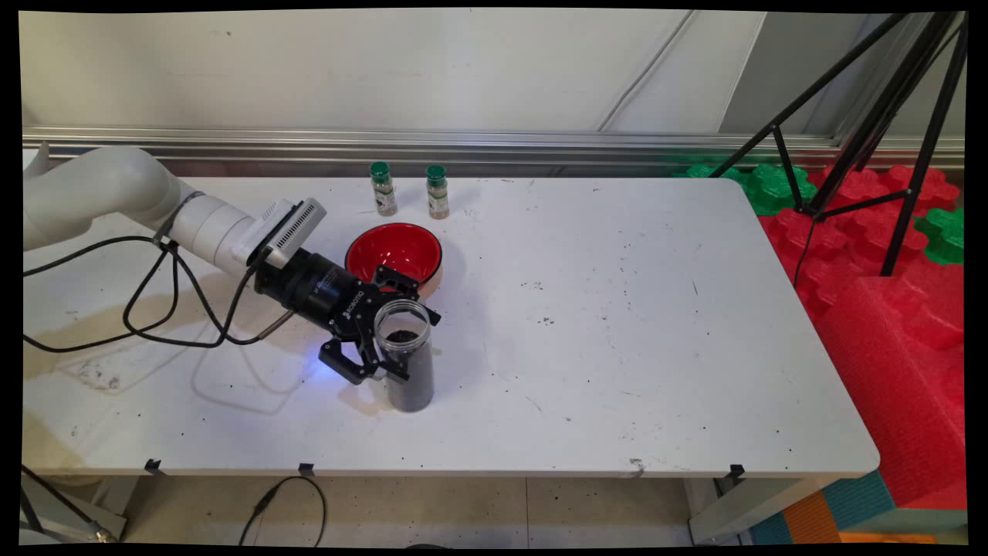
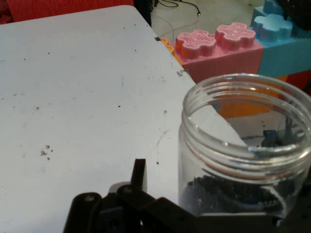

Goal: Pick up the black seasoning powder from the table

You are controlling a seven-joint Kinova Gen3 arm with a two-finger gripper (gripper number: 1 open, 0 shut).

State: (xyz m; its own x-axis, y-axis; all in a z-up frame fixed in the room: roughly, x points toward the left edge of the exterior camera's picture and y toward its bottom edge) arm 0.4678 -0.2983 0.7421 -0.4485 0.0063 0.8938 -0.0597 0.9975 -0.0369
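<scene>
While the black two-finger gripper point(image 1: 388, 328) sits low over the white table point(image 1: 617, 347), its fingers stand either side of a clear lidless plastic jar point(image 1: 407, 357) w/ dark granules filling it nearly to the neck; main view shows them up by the jar's neck, one on the near side, one on the far side, but whether the pads actually press the wall I can't tell. Jar stands upright, near the table's front-centre, a bit left of middle. Hand view: jar's threaded mouth point(image 2: 248, 121) fills the lower right, granules point(image 2: 228, 191) visible thru the wall, one fingertip point(image 2: 139, 174) poking up left of it w/ a clear gap to the jar on that side. Just behind the gripper, touching or nearly so, is a round bowl, red inside point(image 1: 394, 255), which crowds the far finger. Farther back, near the table's rear edge, two small spice bottles w/ green caps stand side by side, left one point(image 1: 382, 188) and right one point(image 1: 438, 191), well apart from the jar. Off the table's right end: red foam blocks point(image 1: 888, 309), green foam pieces point(image 1: 776, 185), and a black tripod point(image 1: 872, 131).
</scene>
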